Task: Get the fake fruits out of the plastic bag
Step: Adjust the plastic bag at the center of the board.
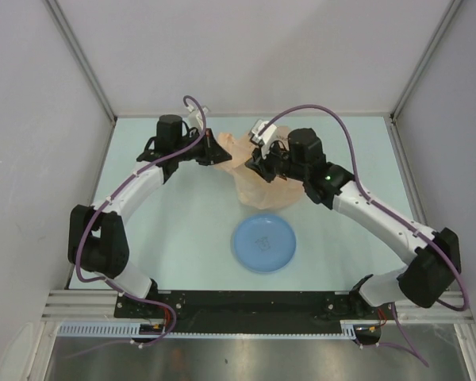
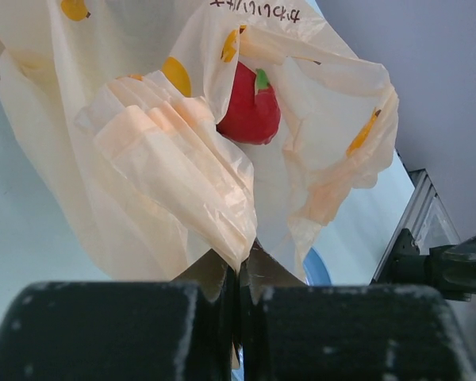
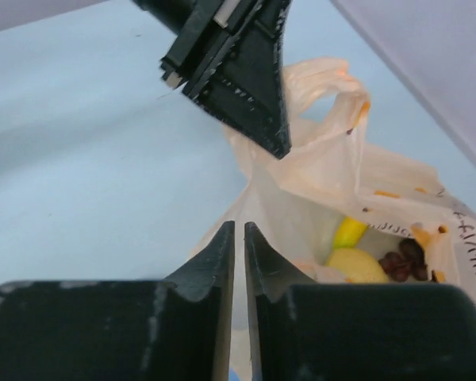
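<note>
A: Left gripper (image 2: 239,266) first. What is it doing?

B: It is clenched. Its jaws meet on a pleated fold of the bag (image 2: 166,159), and the film runs straight down into the tips.

A: And the right gripper (image 3: 239,228)?

B: Its jaws stand a thin slit apart. Bag film lies right at the tips, but I cannot tell whether it is pinched there or only sits behind them.

A: How do the two sit to each other?

B: Close together, facing across the top of the bag at the far middle of the table (image 1: 174,230). Seen from the right wrist, the left gripper hangs just above and beyond the right one's tips.

A: So where is the bag?

B: Between the two grippers. Its top is held up and its lower part sags toward the plate (image 1: 263,242). The plate lies flat on the table, just nearer the bases. Whether the bag touches it I cannot tell.

A: And the fruits?

B: Those I can see are inside the bag. The left wrist view shows the dragon fruit (image 2: 250,111), red with a green tip, in the open mouth against the film. The right wrist view shows the banana (image 3: 349,232), the pear (image 3: 357,266) just below it, and the grapes (image 3: 403,262) beside the pear, all huddled together.
</note>
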### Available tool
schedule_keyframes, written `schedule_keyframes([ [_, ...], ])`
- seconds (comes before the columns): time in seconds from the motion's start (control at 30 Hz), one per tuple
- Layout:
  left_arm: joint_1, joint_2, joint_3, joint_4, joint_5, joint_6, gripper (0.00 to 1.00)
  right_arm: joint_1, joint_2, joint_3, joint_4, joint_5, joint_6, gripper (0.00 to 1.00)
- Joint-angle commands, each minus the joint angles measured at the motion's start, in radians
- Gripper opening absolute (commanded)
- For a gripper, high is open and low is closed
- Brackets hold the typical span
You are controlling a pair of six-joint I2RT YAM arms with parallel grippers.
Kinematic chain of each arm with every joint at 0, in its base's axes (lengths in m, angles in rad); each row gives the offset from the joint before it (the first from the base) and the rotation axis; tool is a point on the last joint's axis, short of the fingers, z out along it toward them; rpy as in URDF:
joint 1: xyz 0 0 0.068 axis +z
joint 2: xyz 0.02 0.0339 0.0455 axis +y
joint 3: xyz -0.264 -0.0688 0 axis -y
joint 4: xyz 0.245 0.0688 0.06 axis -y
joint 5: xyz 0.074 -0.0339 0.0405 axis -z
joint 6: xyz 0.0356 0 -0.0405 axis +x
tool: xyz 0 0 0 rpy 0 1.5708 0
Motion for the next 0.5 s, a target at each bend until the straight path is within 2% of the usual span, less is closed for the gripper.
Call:
schedule_keyframes([
  [0.0, -0.009, -0.025, 0.038, 0.015, -0.010, 0.016, 0.03, 0.041, 0.145, 0.021, 0.151, 0.200, -0.020, 0.07],
  [0.1, -0.011, -0.033, 0.035, 0.004, -0.013, 0.023, 0.02, 0.025, 0.280, 0.022, 0.235, 0.289, -0.046, 0.01],
  [0.17, -0.009, -0.039, 0.035, -0.007, -0.024, 0.028, 0.02, 0.003, 0.322, 0.021, 0.192, 0.334, -0.101, 0.00],
  [0.3, -0.027, -0.051, 0.034, -0.012, -0.039, 0.060, 0.02, -0.116, 0.249, -0.048, -0.077, 0.342, -0.123, 0.00],
  [0.47, -0.034, -0.028, 0.038, 0.005, -0.030, 0.052, 0.02, -0.222, 0.158, -0.180, -0.199, 0.334, -0.207, 0.00],
])
